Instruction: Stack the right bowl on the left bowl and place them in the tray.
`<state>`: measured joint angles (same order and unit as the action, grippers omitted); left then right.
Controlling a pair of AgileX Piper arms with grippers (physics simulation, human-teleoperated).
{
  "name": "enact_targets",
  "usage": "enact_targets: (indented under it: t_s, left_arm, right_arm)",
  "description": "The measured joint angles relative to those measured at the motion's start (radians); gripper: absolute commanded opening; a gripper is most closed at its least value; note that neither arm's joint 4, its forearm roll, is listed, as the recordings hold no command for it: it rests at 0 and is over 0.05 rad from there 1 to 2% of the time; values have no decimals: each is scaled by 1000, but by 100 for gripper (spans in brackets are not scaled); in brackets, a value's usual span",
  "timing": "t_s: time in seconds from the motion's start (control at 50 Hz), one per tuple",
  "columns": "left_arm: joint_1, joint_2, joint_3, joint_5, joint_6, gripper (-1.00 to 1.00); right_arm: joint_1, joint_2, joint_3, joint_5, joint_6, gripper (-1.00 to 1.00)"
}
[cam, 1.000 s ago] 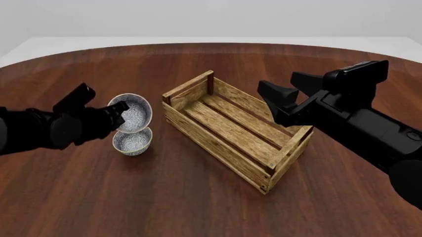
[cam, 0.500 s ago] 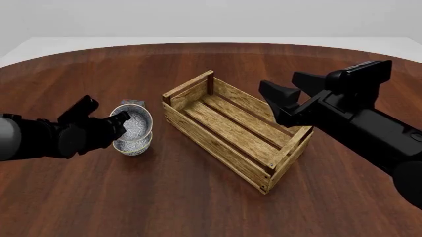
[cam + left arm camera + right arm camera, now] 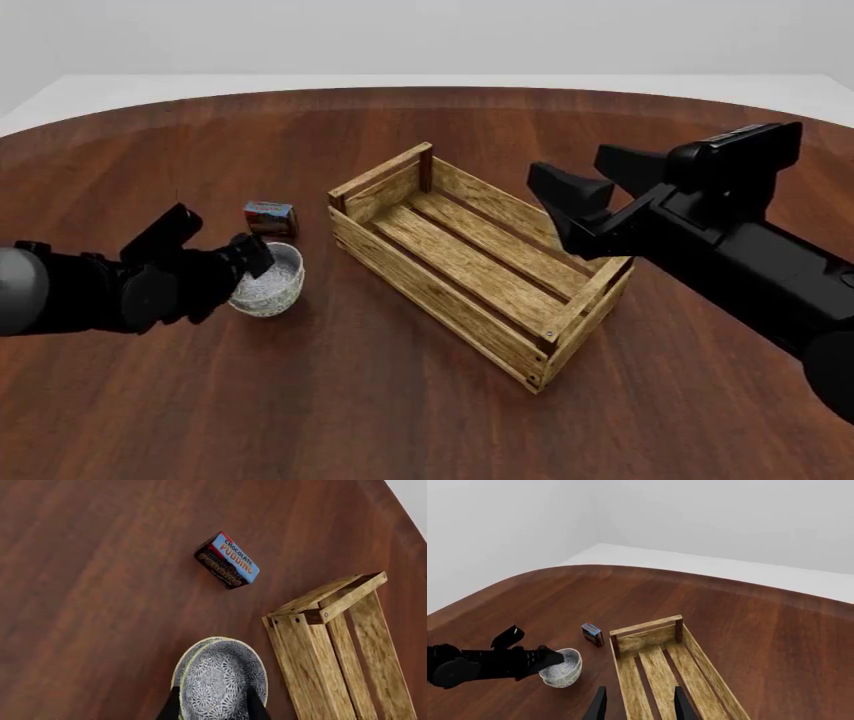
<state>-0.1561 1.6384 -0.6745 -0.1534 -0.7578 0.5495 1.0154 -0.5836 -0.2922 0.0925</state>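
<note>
Far left, the left gripper (image 3: 214,250) has its fingers (image 3: 172,709) open at the rim of the patterned bowl stack (image 3: 268,283); the left wrist view shows one dark finger on each side of the near edge. That same view shows two rims sitting almost flush, so the right bowl (image 3: 225,680) looks nested inside the left bowl (image 3: 181,661) underneath. The stack is resting on the table (image 3: 334,400).

A bit beyond those fingertips there's a small dark box with a blue top reading "chocolate pudding" (image 3: 227,560), lying apart from the bowls and apart from the crate.

Next over is the tray (image 3: 470,258), the slatted light-brown wooden crate, sitting diagonally on the table. Its near corner post is just beside the bowls, on the side of the left fingers toward the other arm, not touching them. Nothing is in it, just bare slats.

The right gripper (image 3: 577,208) hovers above the crate's far long side with its fingers (image 3: 599,705) spread apart and holding nothing. In the right wrist view the crate's slats show in the gap between them.
</note>
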Motion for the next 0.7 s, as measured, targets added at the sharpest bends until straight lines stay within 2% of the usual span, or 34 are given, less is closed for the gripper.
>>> enact_targets:
  t_s: [0.34, 0.7]
  left_arm:
    - [3, -38, -7, 28, 18, 100]
    - [60, -136, -70, 117, 158, 100]
  right_arm:
    - [1, -4, 1, 1, -1, 100]
    - [2, 8, -2, -3, -4, 100]
